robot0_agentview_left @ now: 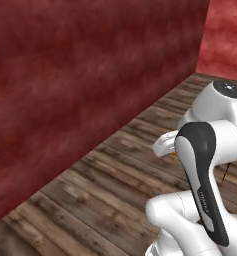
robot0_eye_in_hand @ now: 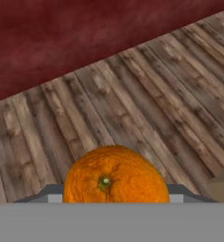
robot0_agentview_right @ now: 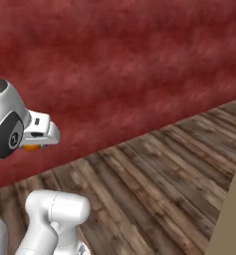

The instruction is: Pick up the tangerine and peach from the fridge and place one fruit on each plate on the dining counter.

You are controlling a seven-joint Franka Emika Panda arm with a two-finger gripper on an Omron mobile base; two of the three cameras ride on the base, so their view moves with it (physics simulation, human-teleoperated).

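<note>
Tangerine (robot0_eye_in_hand: 116, 176) sits clenched in the pincer (robot0_agentview_right: 34, 144), above the plank floor (robot0_eye_in_hand: 146, 94).

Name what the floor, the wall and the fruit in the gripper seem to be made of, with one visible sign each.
Floor: apparently worn matte wood, shown by grained planks and seams.
Wall: probably matte red plaster or paint; mottled, seamless.
Tangerine: pitted orange peel with a stem scar, held in the gripper.

The tangerine (robot0_eye_in_hand: 116, 176) sits in my end effector (robot0_agentview_right: 34, 141), above the floor (robot0_eye_in_hand: 132, 104). The wall (robot0_agentview_right: 119, 69) stands beyond the floor, ahead of me.
</note>
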